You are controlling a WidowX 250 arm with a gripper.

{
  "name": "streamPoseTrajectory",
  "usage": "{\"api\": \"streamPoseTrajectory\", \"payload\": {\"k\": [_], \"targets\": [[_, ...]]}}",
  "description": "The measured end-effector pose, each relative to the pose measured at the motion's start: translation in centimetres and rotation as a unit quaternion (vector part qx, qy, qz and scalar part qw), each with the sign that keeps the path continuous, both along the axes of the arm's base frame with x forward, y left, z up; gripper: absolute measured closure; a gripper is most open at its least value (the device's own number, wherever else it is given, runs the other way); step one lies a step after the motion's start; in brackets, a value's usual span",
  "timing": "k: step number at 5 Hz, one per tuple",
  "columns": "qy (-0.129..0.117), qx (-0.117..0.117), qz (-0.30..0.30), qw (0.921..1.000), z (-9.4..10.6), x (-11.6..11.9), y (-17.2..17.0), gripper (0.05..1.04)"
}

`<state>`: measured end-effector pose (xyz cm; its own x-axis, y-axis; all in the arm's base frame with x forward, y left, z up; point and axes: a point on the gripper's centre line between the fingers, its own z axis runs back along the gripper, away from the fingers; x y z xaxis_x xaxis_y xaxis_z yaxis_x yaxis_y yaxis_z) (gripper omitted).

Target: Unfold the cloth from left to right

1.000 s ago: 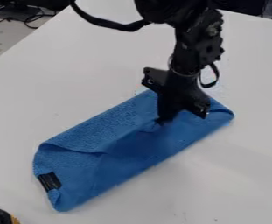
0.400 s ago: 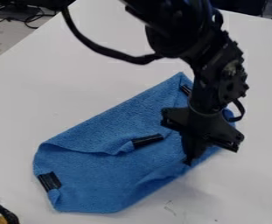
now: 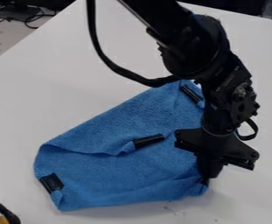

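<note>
The blue cloth (image 3: 129,173) lies beneath and beside my pincer (image 3: 205,179), which seems narrowed on a bunched edge. I've drawn that edge outward, uncovering two black strips (image 3: 149,141) beyond the pincer, so I judge the unfolding is progressing but unfinished. The arm (image 3: 195,50) covers part of the cloth behind the pincer; the dark tips obscure the exact pinch.

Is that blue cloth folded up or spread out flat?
Partly spread: the blue cloth covers a wide area, but a fold still crosses its middle and its edge bunches under the jaws.
</note>
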<state>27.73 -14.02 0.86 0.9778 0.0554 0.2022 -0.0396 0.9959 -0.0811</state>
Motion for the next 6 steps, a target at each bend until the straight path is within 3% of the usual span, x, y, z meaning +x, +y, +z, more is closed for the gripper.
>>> {"api": "streamPoseTrajectory", "payload": {"k": [2, 3, 5, 6], "targets": [[0.018, -0.002, 0.0, 0.9998, -0.1, -0.4, -1.0, 1.017], [0.023, 0.018, -0.011, 0.9995, -0.2, -1.2, -1.1, 1.017], [0.011, 0.008, -0.019, 0.9997, -0.2, -1.7, -1.4, 1.003], [0.01, 0.005, -0.026, 0.9996, -0.2, -1.8, -1.8, 0.884]]}}
